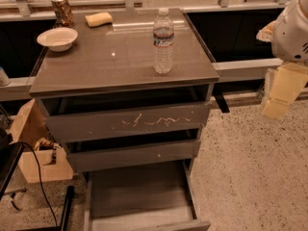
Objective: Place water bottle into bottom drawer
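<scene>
running off the lower edge: the front panel of the bottom drawer [139,191], lowest of three grey-brown cabinet drawers, pulled well out with its bare grey floor in view. cut by the right edge: the robot arm, only a white rounded housing showing. below it hangs the pale tan gripper [281,93], pointing down and tilted slightly, in the air to the right of the cabinet and well apart from the bottle; whether it is open or closed cannot be told.

small clear ribbed plastic water bottle [163,41], white cap, dark label band: upright on the glossy grey-brown cabinet top [110,66], right of centre.

scratched upper drawer [130,121] and plain middle drawer [134,155]: each pulled out a little.

shallow white bowl [57,38], brownish metal can [62,11], yellow sponge [98,19]: towards the top's back left; can lettering unreadable.

brown cardboard box [33,143]: on the floor at left, partly hidden by the cabinet, a black cable [41,177] trailing past it.
</scene>
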Controlling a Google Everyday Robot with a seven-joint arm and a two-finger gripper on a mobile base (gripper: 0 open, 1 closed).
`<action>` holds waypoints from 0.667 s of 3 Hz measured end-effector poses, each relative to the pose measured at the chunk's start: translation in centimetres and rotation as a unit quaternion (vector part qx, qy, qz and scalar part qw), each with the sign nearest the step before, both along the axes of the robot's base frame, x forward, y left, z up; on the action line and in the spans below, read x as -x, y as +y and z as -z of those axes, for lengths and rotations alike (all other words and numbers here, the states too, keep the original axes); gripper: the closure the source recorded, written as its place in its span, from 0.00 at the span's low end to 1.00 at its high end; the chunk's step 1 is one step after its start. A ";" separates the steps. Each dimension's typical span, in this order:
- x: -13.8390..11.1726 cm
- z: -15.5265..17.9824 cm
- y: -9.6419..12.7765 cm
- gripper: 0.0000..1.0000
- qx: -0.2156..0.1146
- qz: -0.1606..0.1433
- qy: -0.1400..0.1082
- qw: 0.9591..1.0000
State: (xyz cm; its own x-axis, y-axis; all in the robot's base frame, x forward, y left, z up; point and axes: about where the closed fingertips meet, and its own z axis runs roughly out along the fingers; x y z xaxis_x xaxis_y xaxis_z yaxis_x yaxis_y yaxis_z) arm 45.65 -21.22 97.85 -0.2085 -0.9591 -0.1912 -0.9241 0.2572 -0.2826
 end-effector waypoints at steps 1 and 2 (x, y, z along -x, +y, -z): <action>-1.7 0.1 0.5 0.00 0.005 -0.005 -0.009 1.000; -4.7 0.2 1.3 0.00 -0.017 -0.003 -0.018 1.000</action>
State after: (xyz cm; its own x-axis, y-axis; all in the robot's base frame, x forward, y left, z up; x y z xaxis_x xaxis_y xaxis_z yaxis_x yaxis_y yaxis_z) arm 50.32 -19.96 97.61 -0.1954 -0.9530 -0.2317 -0.9150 0.2621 -0.3066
